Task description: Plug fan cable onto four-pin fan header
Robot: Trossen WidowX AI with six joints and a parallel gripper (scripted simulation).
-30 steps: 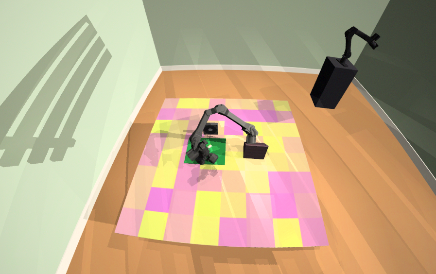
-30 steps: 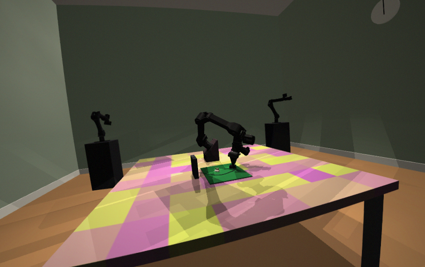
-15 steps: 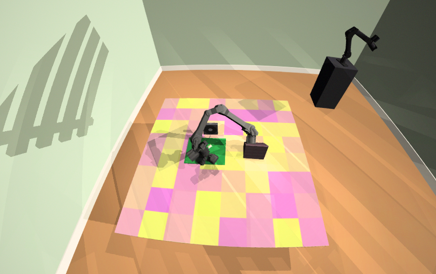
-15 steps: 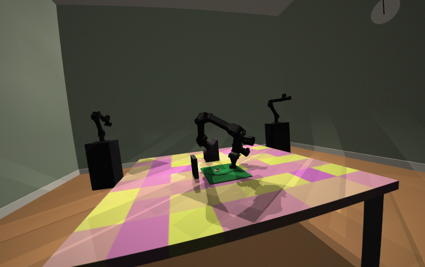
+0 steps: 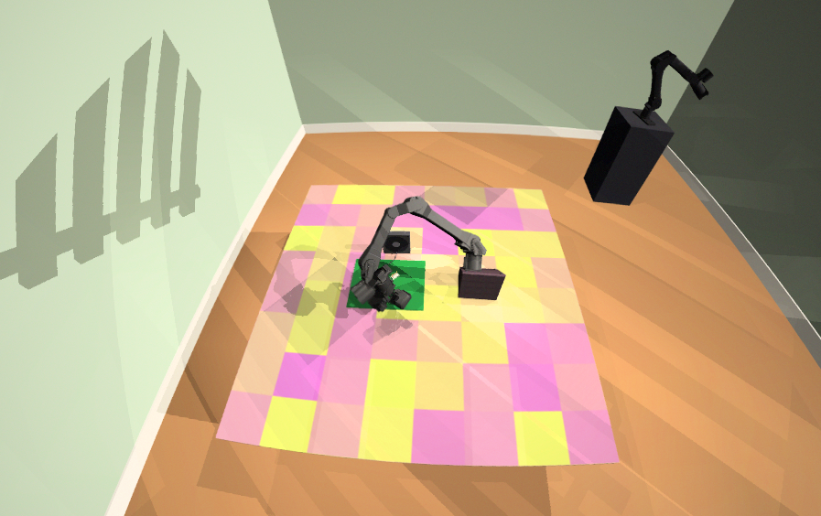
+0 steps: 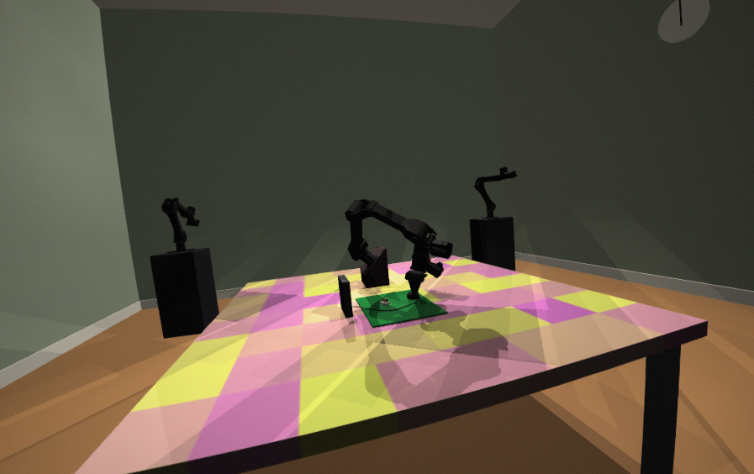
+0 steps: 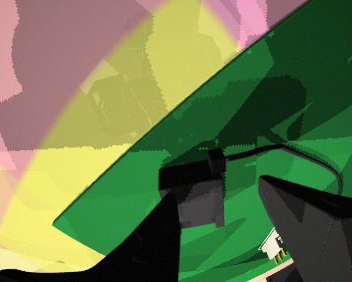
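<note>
We hold our fingers (image 6: 413, 290) apart, pointing down over the board (image 5: 415, 299) (image 6: 385, 318) (image 7: 103, 220), the black plug (image 7: 200, 200) between them, unclamped. The white header (image 5: 394, 275) (image 6: 385, 301) (image 7: 272, 245) sits at the plug's four o'clock in the wrist view, unplugged. Our arm (image 5: 444, 224) (image 6: 388, 215) arches overhead. The top view shows the fan's (image 5: 396, 242) face at twelve o'clock; the exterior shows its edge.

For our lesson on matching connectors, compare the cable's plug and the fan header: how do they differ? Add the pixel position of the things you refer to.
The plug (image 7: 202, 200) is black, while the header (image 5: 394, 275) (image 6: 385, 301) (image 7: 272, 246) is white with gold-coloured pins. In the wrist view, the plug lies between the gripper's fingers, whereas the header stands off to one side, partly hidden by a finger. The plug has a cable attached; the header shows none.
</note>
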